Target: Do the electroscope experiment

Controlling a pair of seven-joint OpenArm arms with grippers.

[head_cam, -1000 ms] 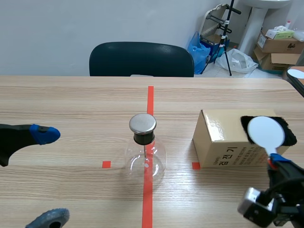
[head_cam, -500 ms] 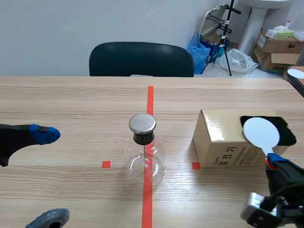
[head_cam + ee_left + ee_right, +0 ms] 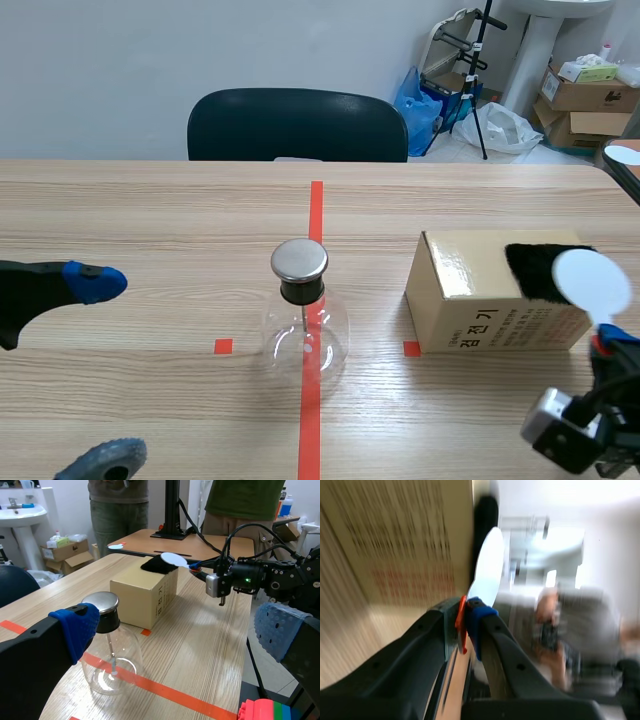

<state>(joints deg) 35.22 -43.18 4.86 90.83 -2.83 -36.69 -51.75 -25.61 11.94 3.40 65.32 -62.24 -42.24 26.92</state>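
Wood-grain table with an orange-red tape line running down its middle, and a dark chair behind the far edge. On that line stands the electroscope, a clear round flask with a black neck and a flat metal cap. To its right, a little apart, sits a cardboard box with a black fuzzy pad on top. The right gripper is closed on the thin red handle of a white disc paddle. The disc is at the pad's right end, though contact cannot be judged. The left gripper is spread wide, its 2 blue-padded fingers holding nothing, well to the left of the flask.
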